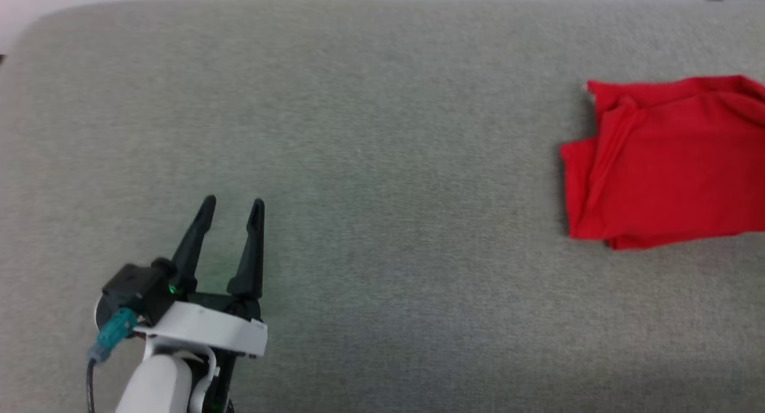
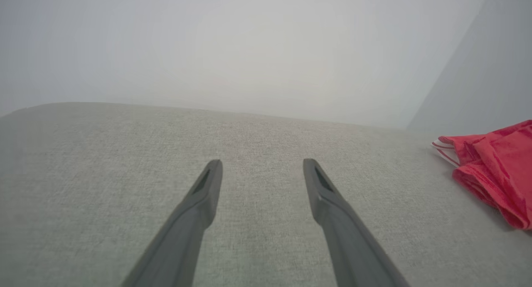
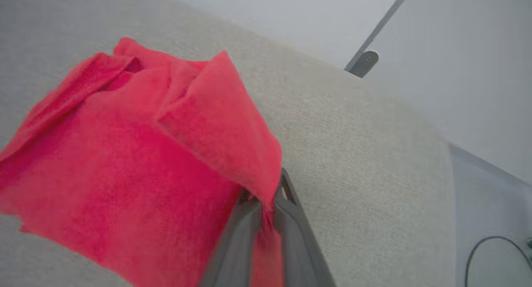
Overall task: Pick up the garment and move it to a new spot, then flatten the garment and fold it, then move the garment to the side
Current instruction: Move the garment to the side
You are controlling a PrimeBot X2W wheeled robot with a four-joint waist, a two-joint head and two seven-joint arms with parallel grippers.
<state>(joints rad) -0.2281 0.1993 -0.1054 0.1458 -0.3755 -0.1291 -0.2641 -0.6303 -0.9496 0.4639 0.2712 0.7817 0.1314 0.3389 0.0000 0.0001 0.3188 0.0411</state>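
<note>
Far over on the right of the grey padded surface (image 1: 370,132), the garment (image 1: 663,162) lies as a compact red bundle, folded into a rough rectangle and cut off by the right edge of the head view. With the folding apparently done, the step in hand looks like the last one, carrying the bundle aside. The right gripper (image 3: 266,193) has its jaws pressed together on a raised flap at the bundle's edge, pinching the red cloth between the finger ends. Only that flap seems to be caught, so a lift could peel the top layer off and undo the fold. A low drag along the surface, or a deeper bite through all the layers, would serve better, and slow travel would stop the loose corners flapping open. The left gripper (image 1: 233,201) hovers at the near left, well apart from the cloth, its jaws spread and empty. It could steady the opposite edge if the stack starts to slide. The right wrist view gives the grip itself, along with a thin bar (image 3: 374,33) and a dark cable (image 3: 490,253) beyond the surface's edge. The left wrist view adds the white striped trim (image 2: 442,148) peeking from the bundle's far left corner, which the head view barely hints at.
</note>
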